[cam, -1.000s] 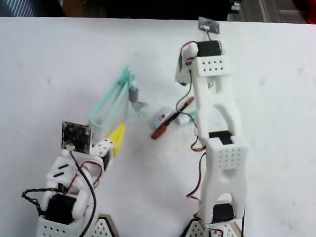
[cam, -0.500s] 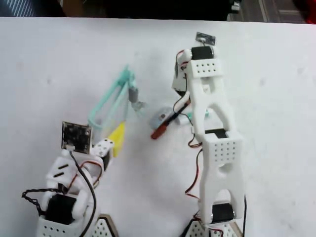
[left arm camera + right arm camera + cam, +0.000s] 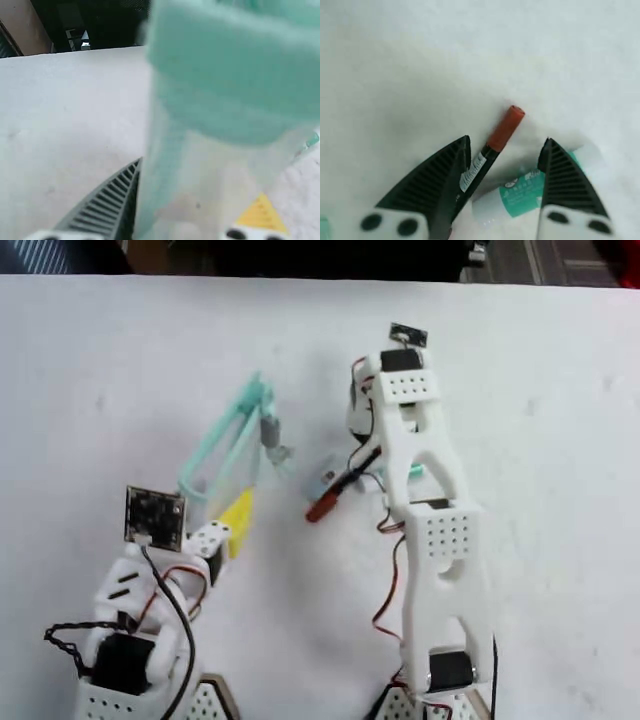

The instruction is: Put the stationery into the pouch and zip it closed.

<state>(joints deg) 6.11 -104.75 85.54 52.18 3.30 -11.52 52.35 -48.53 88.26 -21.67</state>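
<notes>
Here, right tool [image 3: 506, 145], jaws apart, above red pen [image 3: 487, 150].

Nothing can be read. The black pen with a red cap [image 3: 484, 156] bears a white sticker [image 3: 470, 176] with tiny dark print; the green-and-white tube [image 3: 517, 197] bears pale characters, both illegible.

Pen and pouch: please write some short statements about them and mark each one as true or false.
1. The pen lies on the table between the open fingers of the right gripper. True.
2. The pen's cap is blue. False: it is red.
3. The pen is already inside the pouch. False: it lies outside, on the table.
4. A white and green tube lies beside the pen. True.
</notes>
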